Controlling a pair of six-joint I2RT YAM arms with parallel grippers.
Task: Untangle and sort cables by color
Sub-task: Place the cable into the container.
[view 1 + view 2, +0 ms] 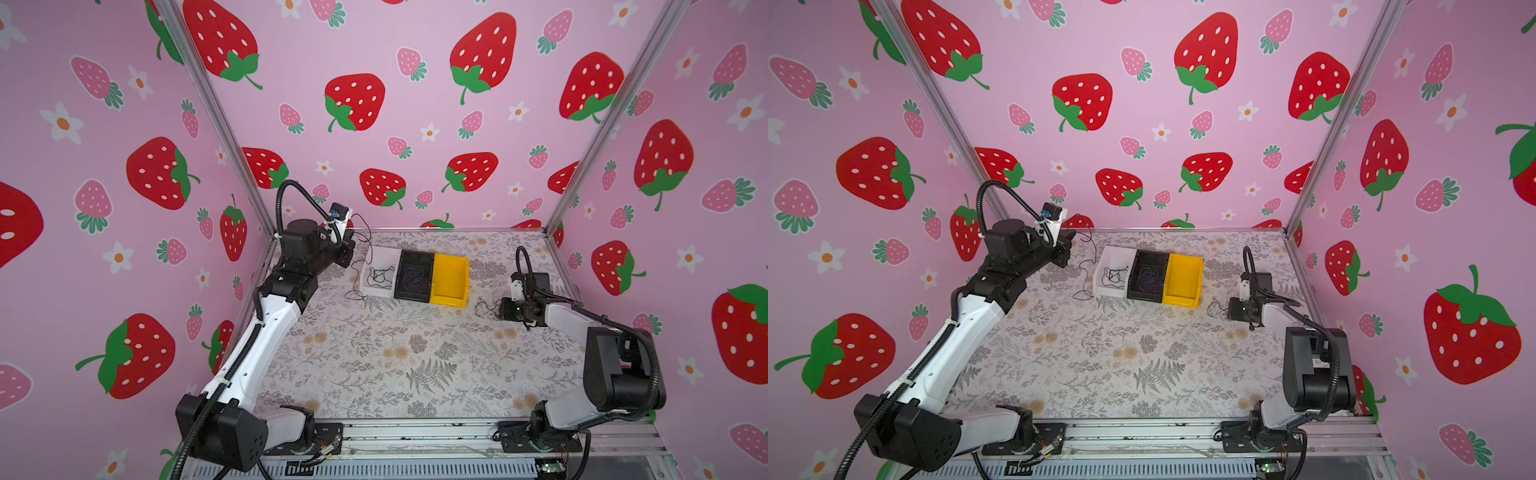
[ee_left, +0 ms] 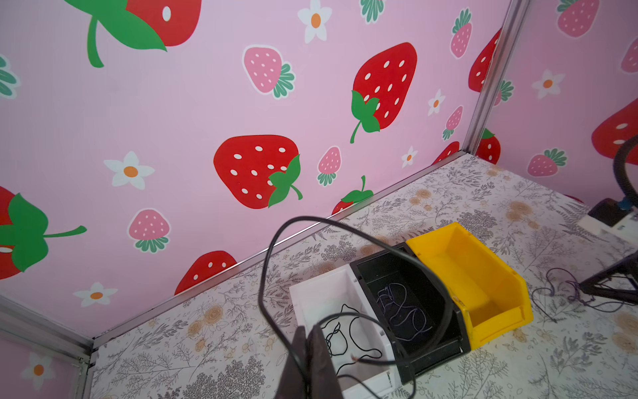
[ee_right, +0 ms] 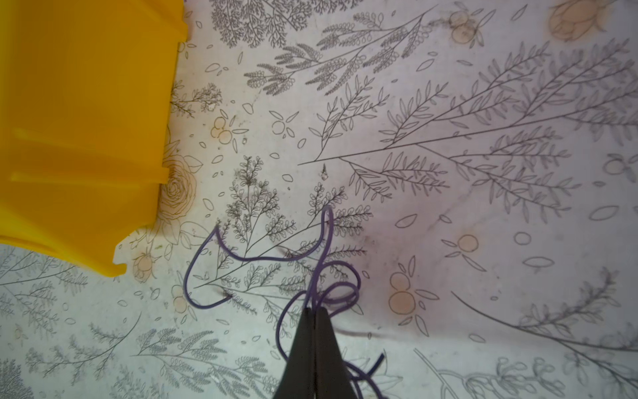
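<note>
My left gripper (image 2: 308, 328) is shut on a thin black cable (image 2: 310, 217) that arches up in a wide loop. In a top view this gripper (image 1: 353, 241) hovers left of the white bin (image 1: 370, 253), and the cable hangs from it to the table (image 1: 355, 296). My right gripper (image 3: 314, 310) is low over the table, shut on a purple cable (image 3: 269, 258) that squiggles right of the yellow bin (image 3: 86, 121). Another black cable (image 2: 349, 324) lies in the white bin. Purple cables (image 2: 402, 311) lie in the black bin (image 1: 415, 257).
Three bins stand in a row at the back of the floral table (image 1: 374, 374): white, black, then an empty yellow bin (image 1: 451, 278). Strawberry-print walls close in the left, back and right sides. Both arm bases sit on the metal rail (image 1: 415, 432) at the front.
</note>
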